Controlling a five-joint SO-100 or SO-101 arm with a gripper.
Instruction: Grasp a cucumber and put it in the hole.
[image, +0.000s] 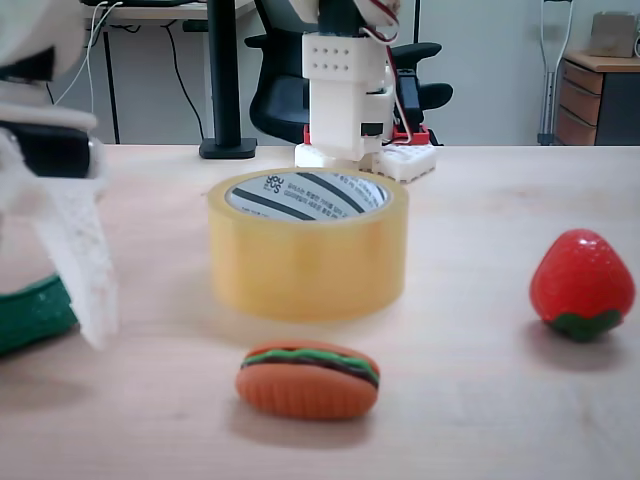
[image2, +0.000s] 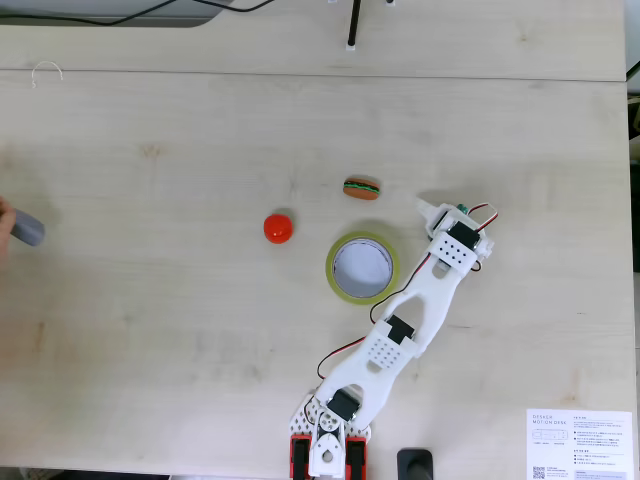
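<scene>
In a fixed view set low at table height, the claw (image: 60, 300) fills the left edge, close to the lens and blurred: a white textured finger (image: 85, 265) slants down to a blunt tip just above the table (image: 470, 400), and right beside that tip, toward the left border, lies a dark green piece of the cucumber (image: 35, 315), cut off by the frame edge. Whether the claw is clamped on the cucumber or merely beside it cannot be told here. To the right of the claw stands the yellowish tape roll (image: 308, 260), its hole (image: 307, 196) facing up with a white striped core inside; nearer the camera and still right of the claw lies a toy burger (image: 308, 379), and far to the right sits a red strawberry (image: 582, 285). Behind the roll rises the white arm base (image: 350, 90), with a black office chair (image: 280, 80) beyond the table. In a fixed view looking straight down, the claw (image2: 440, 213) sits at the end of the white arm (image2: 400, 335), pointing up and left, with a sliver of green cucumber (image2: 463, 209) showing at its right side against the wrist; the jaws' state stays unclear from here too. The tape roll (image2: 335, 285) lies just below and left of the claw, its hole (image2: 362, 268) open, the burger (image2: 361, 188) lies left and slightly above, and the strawberry (image2: 278, 228) farther left. A printed sheet (image2: 580, 445) lies at the lower right corner.
</scene>
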